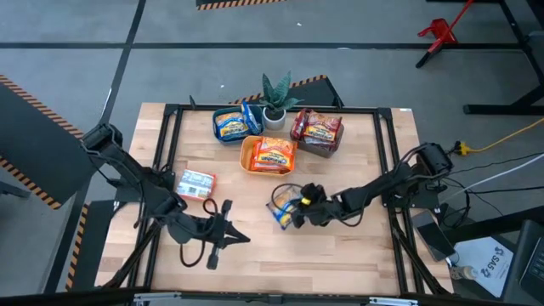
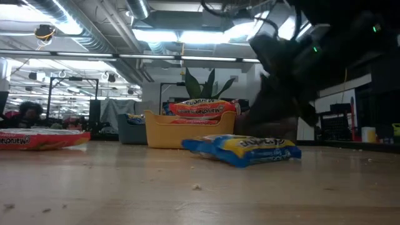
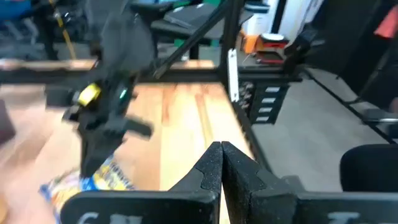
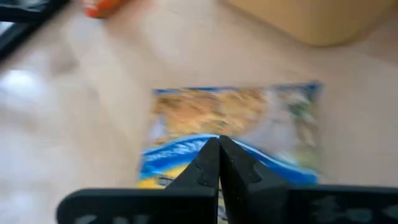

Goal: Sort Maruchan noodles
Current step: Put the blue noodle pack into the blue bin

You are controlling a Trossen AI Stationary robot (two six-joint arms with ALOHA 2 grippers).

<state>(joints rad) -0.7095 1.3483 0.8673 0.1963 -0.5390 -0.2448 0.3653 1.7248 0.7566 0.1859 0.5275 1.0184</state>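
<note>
Both jaws pressed together, nothing pinched. Your right gripper [image 1: 293,214] hangs just over the yellow-and-blue packet [image 1: 285,209], which lies flat on the table [image 1: 357,255] in front of the orange bin [image 1: 249,157]. Your left gripper [image 1: 242,239] waits high near the front edge, well apart from the red-and-white packet [image 1: 195,183] on the left.
</note>
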